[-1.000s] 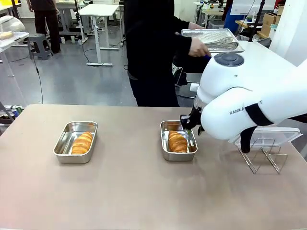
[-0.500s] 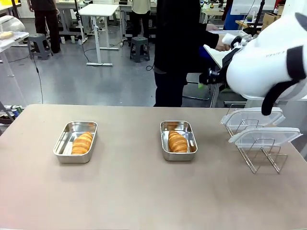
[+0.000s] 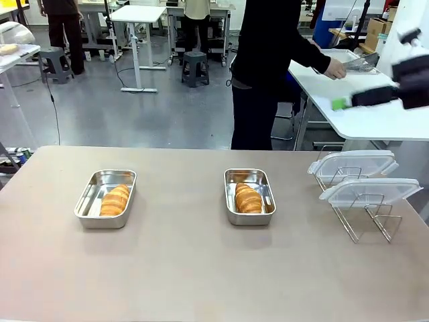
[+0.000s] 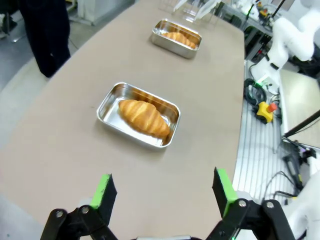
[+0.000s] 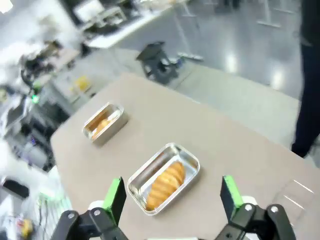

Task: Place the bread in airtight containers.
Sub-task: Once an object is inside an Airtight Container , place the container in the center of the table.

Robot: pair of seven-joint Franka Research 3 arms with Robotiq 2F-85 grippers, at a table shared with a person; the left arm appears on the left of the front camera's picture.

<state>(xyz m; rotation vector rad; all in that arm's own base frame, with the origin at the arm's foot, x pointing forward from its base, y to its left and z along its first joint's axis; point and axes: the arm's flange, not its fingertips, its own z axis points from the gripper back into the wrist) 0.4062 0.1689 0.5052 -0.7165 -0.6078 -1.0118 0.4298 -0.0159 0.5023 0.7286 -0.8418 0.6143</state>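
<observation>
bread [image 3: 249,198]: on the surface [image 3: 201,268], one piece in each tin [image 3: 94,194]. my right pincer [image 3: 343,103] has swung up and well away from the right tin [image 3: 245,177], jaws apart; left pincer [image 4: 164,186] apart too. i judge placing done, lids [image 3: 353,164] next.

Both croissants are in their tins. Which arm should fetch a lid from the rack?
Right: the lids on the wire rack stand on its side, and the right gripper hangs open there.
</observation>
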